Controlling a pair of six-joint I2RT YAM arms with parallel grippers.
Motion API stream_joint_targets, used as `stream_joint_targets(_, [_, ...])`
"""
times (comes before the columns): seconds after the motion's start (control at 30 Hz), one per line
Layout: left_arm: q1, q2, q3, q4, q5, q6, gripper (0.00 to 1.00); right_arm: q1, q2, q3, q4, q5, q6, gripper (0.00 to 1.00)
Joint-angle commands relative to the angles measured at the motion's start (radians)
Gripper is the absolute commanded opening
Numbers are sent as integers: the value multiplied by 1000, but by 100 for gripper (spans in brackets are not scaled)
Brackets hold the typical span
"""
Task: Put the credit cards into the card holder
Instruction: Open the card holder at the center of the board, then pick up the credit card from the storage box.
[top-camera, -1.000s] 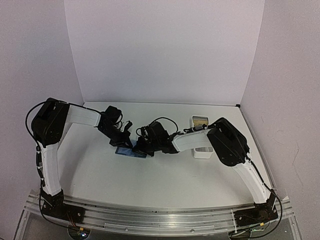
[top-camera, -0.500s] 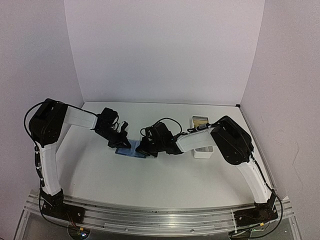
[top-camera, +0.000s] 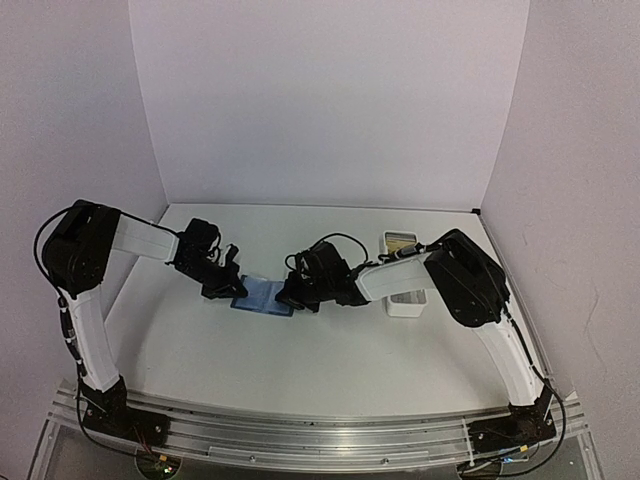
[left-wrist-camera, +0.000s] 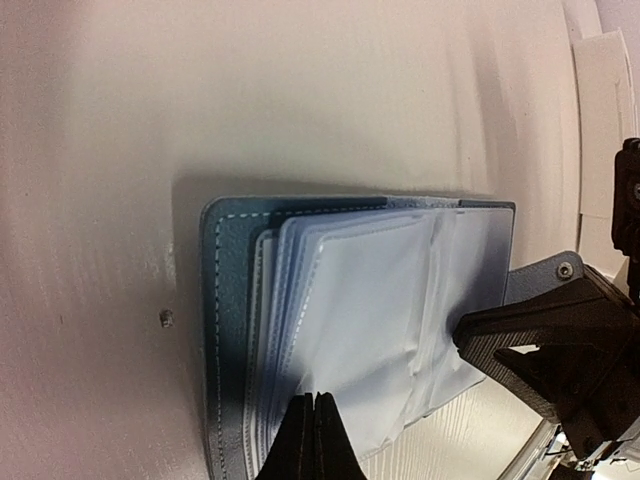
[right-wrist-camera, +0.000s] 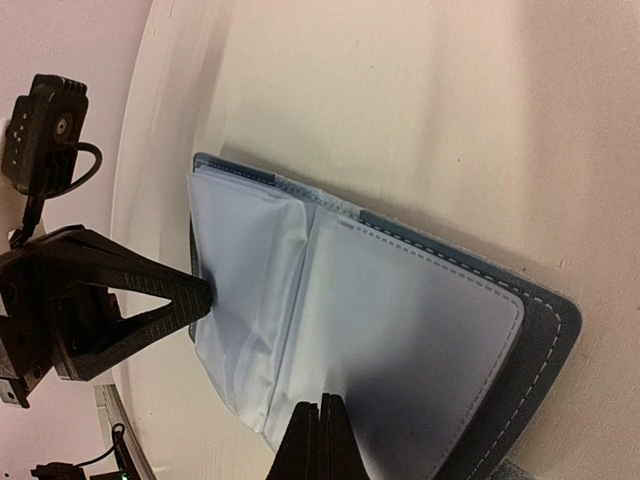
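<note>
Both pressed together: left end effector (left-wrist-camera: 314, 405), right end effector (right-wrist-camera: 322, 405), on open card holder (left-wrist-camera: 225, 300); sleeves (left-wrist-camera: 370, 300) visible only from wrists.

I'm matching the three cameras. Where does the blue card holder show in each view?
Top external: card holder near the centre, slightly left.
Left wrist: fills the centre, lying open.
Right wrist: centre to lower right, open.
Shared landmark: left gripper, shut, at one end of it.

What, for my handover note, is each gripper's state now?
Left gripper: shut, tips over the open card holder, holding nothing.
Right gripper: shut, holding nothing.
</note>
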Motion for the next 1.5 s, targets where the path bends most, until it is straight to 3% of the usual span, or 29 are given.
stream_joint_targets(0.0, [33,20,-90,-88,-146,-22,0,-19,49,6,-197,20,-17,0])
stream_joint_targets(0.2, [8,115,-9,-102,-131,-6,0,-19,101,62,-208,-15,-26,0])
stream_joint_targets(0.63, [7,-98,44,-167,-58,-26,0,-19,29,201,-208,-67,-151,0])
stream_joint_targets(1.3, [-28,-101,177,-206,-17,40,0,-34,-44,303,-208,-103,-206,0])
stream_joint_targets(1.4, [-28,-103,230,-223,-34,89,8,-55,-103,284,-208,-104,-249,9])
stream_joint_targets(1.47, [-22,-103,289,-233,6,122,32,-84,-173,258,-208,-111,-316,32])
